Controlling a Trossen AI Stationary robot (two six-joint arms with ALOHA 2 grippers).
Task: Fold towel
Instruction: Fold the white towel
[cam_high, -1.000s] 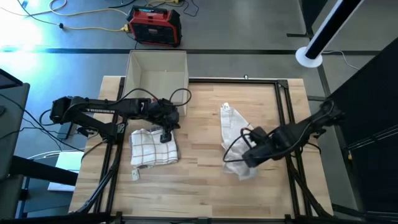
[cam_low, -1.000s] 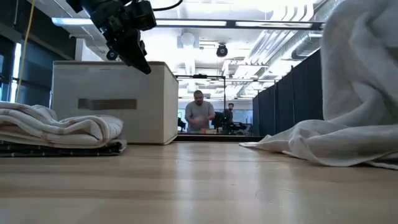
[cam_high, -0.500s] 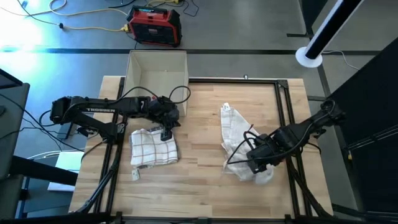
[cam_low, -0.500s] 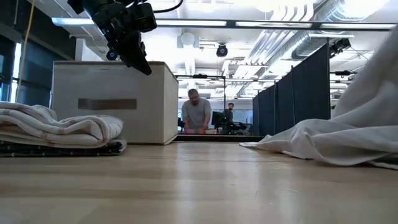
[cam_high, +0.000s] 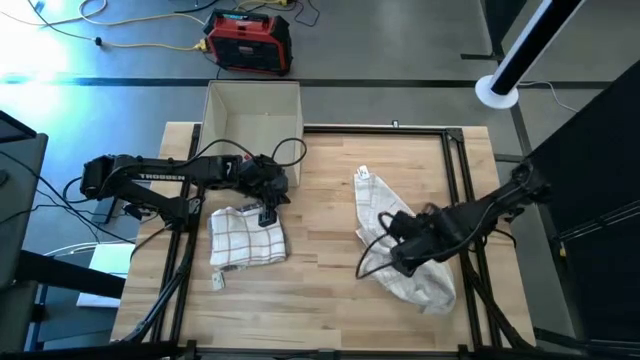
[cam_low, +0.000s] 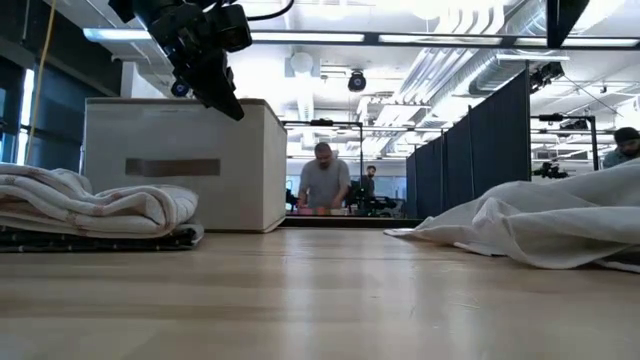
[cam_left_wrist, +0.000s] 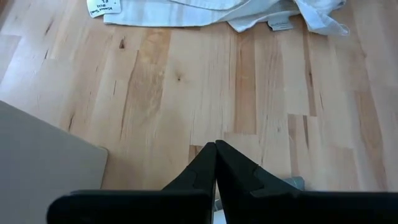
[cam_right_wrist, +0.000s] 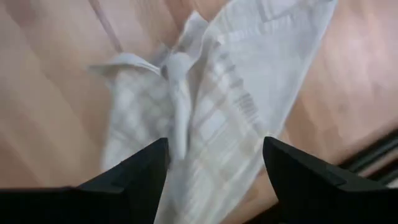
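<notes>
High view shows the wooden desk (cam_high: 320, 290) with two towels on it. A folded plaid towel (cam_high: 246, 237) lies flat on the left half, near the open beige box (cam_high: 253, 110) that stands at the desk's far edge. The left gripper (cam_high: 268, 212) sits over the far right corner of that folded towel; in the left wrist view its jaws are pressed together with nothing between them, and the low view shows it raised above the cloth, in front of the box.

On the right half a loose white towel (cam_high: 385, 235) lies crumpled in a long strip running from mid-desk toward the near right. The right gripper (cam_high: 400, 262) is over the middle of this strip. The right wrist view shows its jaws spread wide apart, with the rumpled cloth (cam_right_wrist: 205, 106) below them; it looks as if the jaws are clear of the fabric, though the blur makes that hard to confirm.

Low view shows a person (cam_low: 325, 185) in the room beyond the desk, and the white towel heaped at the right.
</notes>
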